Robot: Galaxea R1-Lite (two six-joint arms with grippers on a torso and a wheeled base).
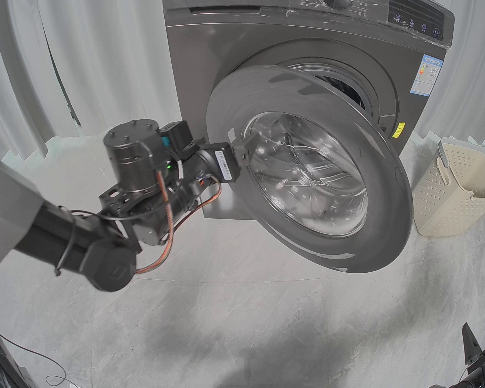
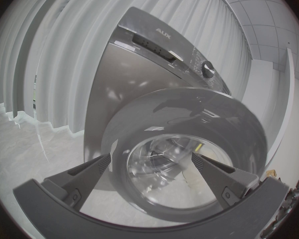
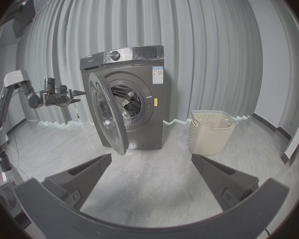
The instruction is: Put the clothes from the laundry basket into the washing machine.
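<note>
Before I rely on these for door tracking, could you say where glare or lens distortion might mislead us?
Head view: bright reflections streak the door glass. Left wrist view: fisheye bows the washing machine and blackens the corners; highlights sit on the glass beyond the open left hand. Right wrist view: curtains bow, laundry basket evenly lit.

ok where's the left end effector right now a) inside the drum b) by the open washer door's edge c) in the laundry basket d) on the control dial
b, the left end effector is beside the rim of the swung-open washer door, far from the laundry basket
</note>
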